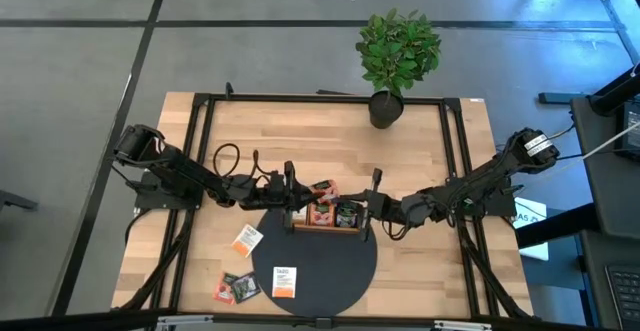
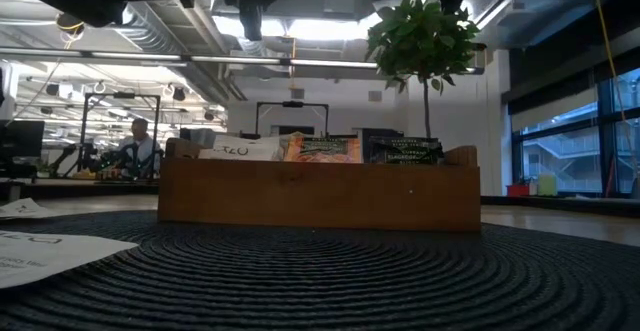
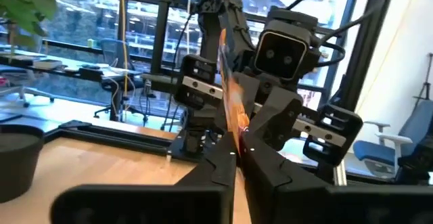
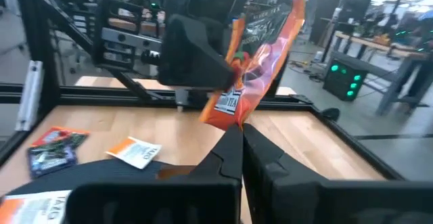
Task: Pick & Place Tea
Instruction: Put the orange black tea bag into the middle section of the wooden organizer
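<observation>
Tray (image 1: 300, 229) held several sachets, roughly four loose beside it; left gripper (image 1: 300, 193) clamped an orange sachet (image 4: 254, 65) above tray, right gripper (image 1: 362, 208) apparently clenched empty nearby.

the white sachet (image 1: 284, 280) on the dark round mat (image 1: 330, 271) bears the word "tazo" at its top. the print on the sachets standing in the wooden tray (image 2: 318, 195) and on the orange sachet (image 4: 254, 68) is mostly too blurred to read.
</observation>
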Robot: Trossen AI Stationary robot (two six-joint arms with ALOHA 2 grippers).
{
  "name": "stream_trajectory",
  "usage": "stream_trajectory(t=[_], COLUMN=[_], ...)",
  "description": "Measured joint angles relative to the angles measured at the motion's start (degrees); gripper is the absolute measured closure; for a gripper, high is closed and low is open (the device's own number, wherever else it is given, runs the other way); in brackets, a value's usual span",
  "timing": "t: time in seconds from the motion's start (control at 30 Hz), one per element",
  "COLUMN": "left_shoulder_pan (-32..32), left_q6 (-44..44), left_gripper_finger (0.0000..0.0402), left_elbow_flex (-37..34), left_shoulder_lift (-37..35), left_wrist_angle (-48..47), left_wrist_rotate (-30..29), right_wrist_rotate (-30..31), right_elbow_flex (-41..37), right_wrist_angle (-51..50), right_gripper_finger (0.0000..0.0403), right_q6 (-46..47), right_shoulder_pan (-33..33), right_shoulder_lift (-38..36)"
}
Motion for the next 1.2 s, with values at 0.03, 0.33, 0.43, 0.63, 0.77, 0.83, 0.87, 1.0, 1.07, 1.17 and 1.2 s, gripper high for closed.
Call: stream_trajectory(t=[0.03,0.33,0.43,0.63,0.77,0.83,0.87,1.0,1.07,1.17,1.2], left_shoulder_pan=[-0.02,-0.02,-0.02,-0.02,0.00,0.00,-0.02,-0.48,-1.05,-2.13,-2.42], left_q6=[0.25,1.48,2.07,1.59,-1.39,-2.31,-2.79,-4.75,-5.49,-5.47,-5.44], left_gripper_finger=[0.0393,0.0395,0.0394,0.0396,0.0396,0.0396,0.0396,0.0397,0.0397,0.0397,0.0397], left_elbow_flex=[0.00,0.00,0.00,0.00,0.07,0.07,0.07,0.07,0.07,0.03,0.03], left_shoulder_lift=[0.00,0.00,0.00,0.00,-0.04,-0.04,-0.04,-0.04,-0.04,-0.04,-0.04], left_wrist_angle=[-0.06,-0.94,-1.39,-1.82,-5.31,-8.18,-9.72,-14.91,-17.29,-18.30,-18.46], left_wrist_rotate=[0.24,2.05,2.27,4.44,7.76,9.17,9.66,10.89,10.96,10.61,10.14], right_wrist_rotate=[-0.55,-2.09,-5.84,-10.01,-10.20,-10.26,-10.29,-10.62,-13.45,-21.76,-23.88], right_elbow_flex=[0.00,0.00,0.00,0.07,0.28,1.11,1.18,1.18,1.27,1.29,1.29], right_wrist_angle=[-0.02,-0.79,-2.03,-8.34,-20.47,-25.86,-27.88,-29.90,-28.79,-27.24,-25.96], right_gripper_finger=[0.0398,0.0395,0.0375,0.0287,0.0236,0.0222,0.0217,0.0209,0.0212,0.0224,0.0229], right_q6=[0.07,0.10,0.05,0.52,7.01,13.37,15.33,16.65,17.40,18.31,18.30], right_shoulder_pan=[0.00,0.04,-0.07,-0.09,-0.32,-0.87,-1.11,-1.31,-2.25,-4.92,-5.69], right_shoulder_lift=[0.00,0.00,-0.02,-1.24,-5.10,-6.95,-7.71,-8.11,-7.75,-7.53,-7.41])
